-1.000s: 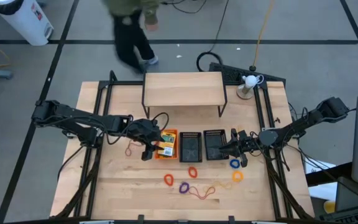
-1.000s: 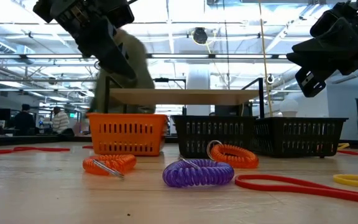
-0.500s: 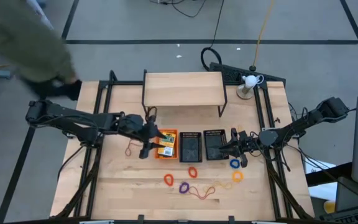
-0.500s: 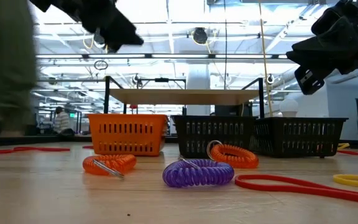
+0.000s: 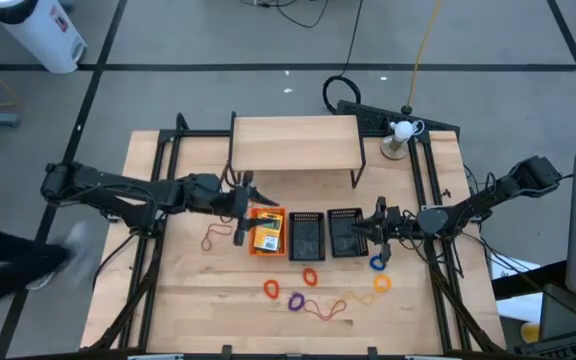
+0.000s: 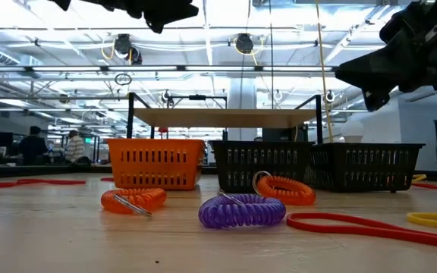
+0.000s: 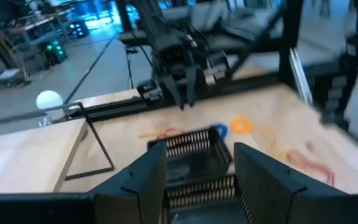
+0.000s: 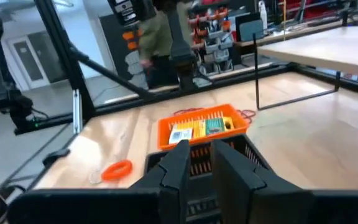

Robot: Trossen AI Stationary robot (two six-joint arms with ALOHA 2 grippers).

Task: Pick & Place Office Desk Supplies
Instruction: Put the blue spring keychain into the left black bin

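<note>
left gripper (image 5: 240, 208): fingers apart, empty, left of centre, beside orange tray (image 5: 267, 232) | crayon box (image 5: 266, 236): inside orange tray | right gripper (image 5: 373, 228): fingers nearly together, empty, right of centre, at right black mesh tray (image 5: 344, 232) | rubber-band loops (image 5: 308, 276): on table, lower centre

Orange tray (image 5: 266, 232), black mesh trays (image 5: 306, 235), purple loop (image 6: 241, 210).

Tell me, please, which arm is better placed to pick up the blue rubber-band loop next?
The right arm, probably. Its gripper hovers by the right black mesh tray, with the blue loop lying close beside it. The left gripper, fingers open and empty, is across the table beside the orange tray.
</note>
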